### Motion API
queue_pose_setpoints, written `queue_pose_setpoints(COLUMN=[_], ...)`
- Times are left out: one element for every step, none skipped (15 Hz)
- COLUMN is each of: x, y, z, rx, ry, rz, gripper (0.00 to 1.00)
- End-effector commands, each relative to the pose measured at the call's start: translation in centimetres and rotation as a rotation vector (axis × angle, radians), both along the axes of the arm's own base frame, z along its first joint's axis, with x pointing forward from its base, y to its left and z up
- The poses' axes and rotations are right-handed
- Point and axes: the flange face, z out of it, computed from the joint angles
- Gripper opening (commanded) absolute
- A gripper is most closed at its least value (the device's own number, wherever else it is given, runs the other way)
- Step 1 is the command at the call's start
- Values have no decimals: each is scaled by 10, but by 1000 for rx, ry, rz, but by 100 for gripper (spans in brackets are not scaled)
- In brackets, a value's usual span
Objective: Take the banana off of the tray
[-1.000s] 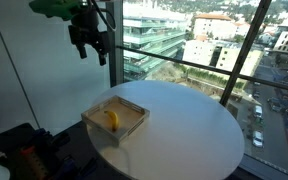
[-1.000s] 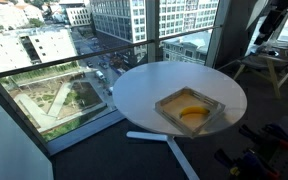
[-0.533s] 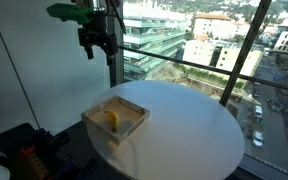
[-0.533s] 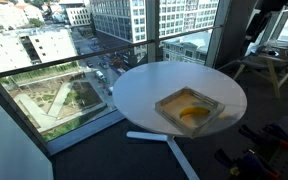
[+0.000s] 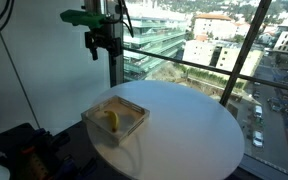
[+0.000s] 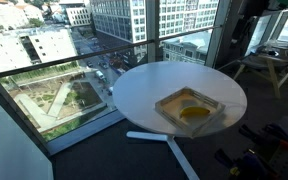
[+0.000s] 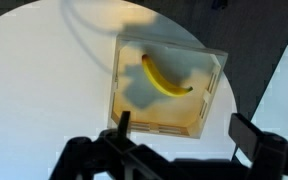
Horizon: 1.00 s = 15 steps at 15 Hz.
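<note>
Yellow against the light tan base, the banana (image 7: 164, 80) lies flat inside the tray (image 7: 216, 92), running on a slant in my wrist view, with its darker tips clear of the wooden edges. In an exterior view the banana (image 5: 111, 120) sits toward one side of the tray (image 5: 98, 132); in an exterior view from across the room it (image 6: 194, 113) shows as a yellow patch inside the tray (image 6: 173, 119).

The tray rests near the edge of the round white table (image 5: 189, 130), which stands beside tall windows.

My gripper (image 5: 101, 54) hangs high above the table, well apart from tray and fruit. From the wrist I see its fingers (image 7: 123, 123) spread wide, the jaws open and holding nothing, with the tray framed between them below.
</note>
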Motion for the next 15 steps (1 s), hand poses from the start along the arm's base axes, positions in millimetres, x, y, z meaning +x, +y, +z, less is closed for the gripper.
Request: queue_pose_setpoints(x=[21,25,28,31,34,37,40,44,47,51,54,57,60,62,65], y=[4,4,5,6,6,8,9,11,13,14,16,18,21,22,23], z=[2,1,-1,-1,-2,-3,-4,-4,-5,-6,-6,-7,-8,-9,-10], rx=[5,4,1,-2,-6,-10,-12,-16,-19,-23,-26,-30,-35,-40,-44], ry=[-8,-7,-7,-8,-8,-9,-12,-15,-21,-25,-31,-35,-39,-42,-47], rz=[44,55,65,77,88,99,116,133,153,169,193,223,256,283,317], gripper=[100,100,100,100,100,100,100,100,100,100,100,100,100,100,100])
